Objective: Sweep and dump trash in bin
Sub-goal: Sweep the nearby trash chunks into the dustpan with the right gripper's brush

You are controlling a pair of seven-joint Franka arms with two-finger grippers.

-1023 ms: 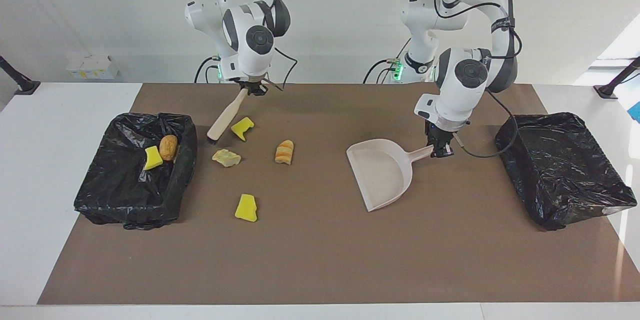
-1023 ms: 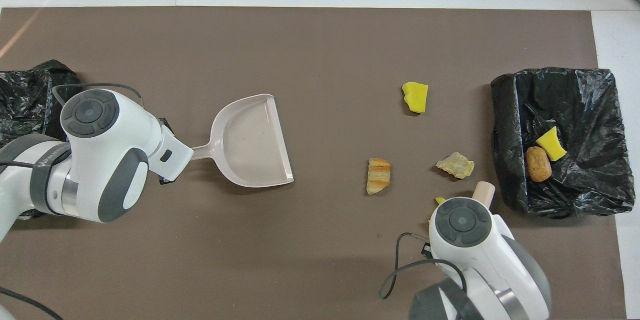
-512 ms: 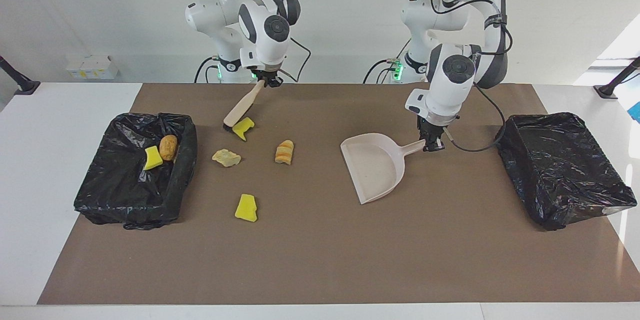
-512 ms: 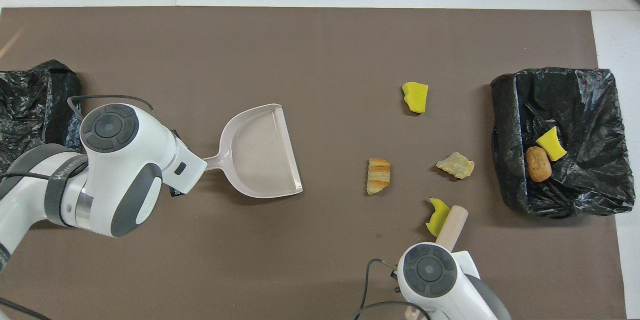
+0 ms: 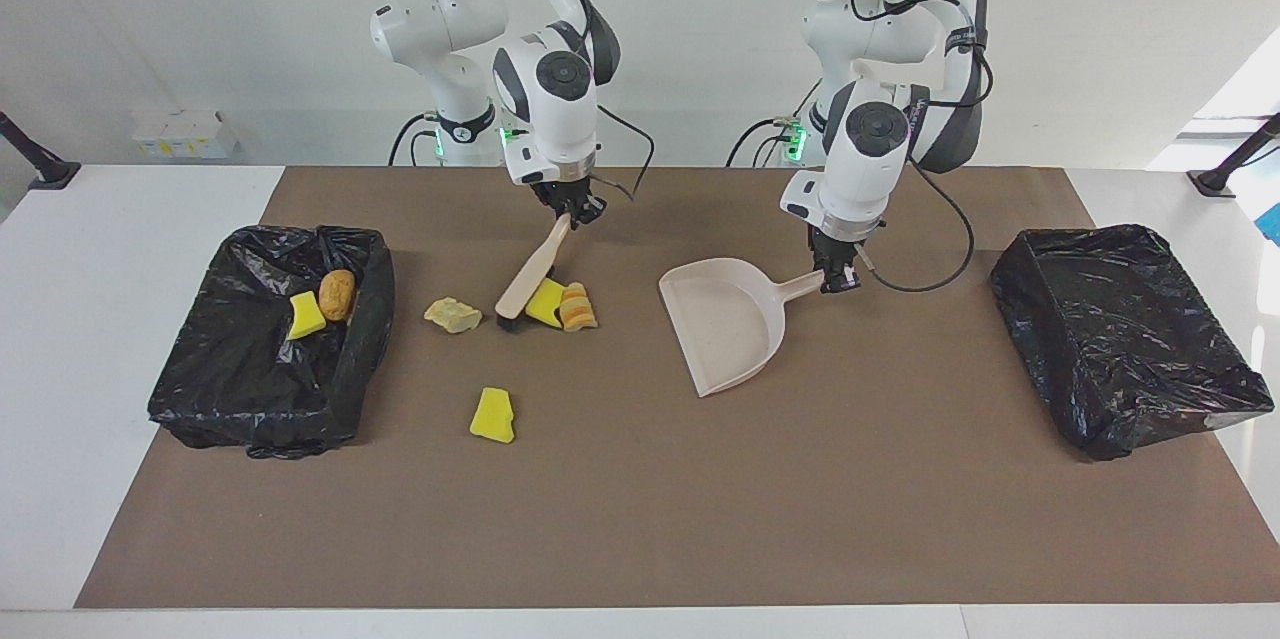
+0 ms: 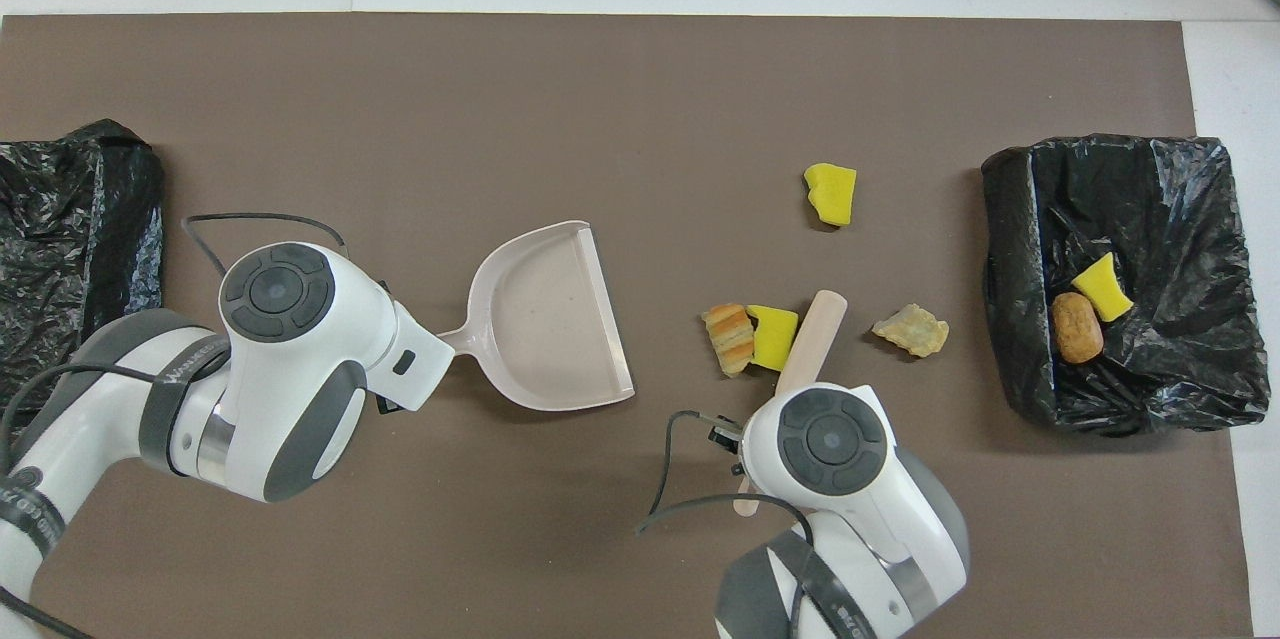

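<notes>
My right gripper (image 5: pixel 572 211) is shut on the beige-handled brush (image 5: pixel 529 275), whose bristles rest on the mat against a yellow sponge chunk (image 5: pixel 546 304) that touches a striped roll (image 5: pixel 577 307). A pale lump (image 5: pixel 452 314) lies beside the brush toward the right arm's end. Another yellow chunk (image 5: pixel 493 415) lies farther from the robots. My left gripper (image 5: pixel 835 279) is shut on the handle of the beige dustpan (image 5: pixel 725 324), its mouth (image 6: pixel 608 314) facing the roll (image 6: pixel 730 337). The bin (image 5: pixel 200 389) at the right arm's end holds a yellow chunk (image 5: pixel 305 316) and a brown roll (image 5: pixel 337 293).
A second black-lined bin (image 5: pixel 1120 329) stands at the left arm's end of the brown mat (image 5: pixel 640 519). Cables hang from both wrists. The left arm's bulk covers its gripper in the overhead view.
The right gripper has swept the brush and a yellow chunk toward the left arm's end, up against the striped roll. The left gripper has slid the dustpan toward the trash.
</notes>
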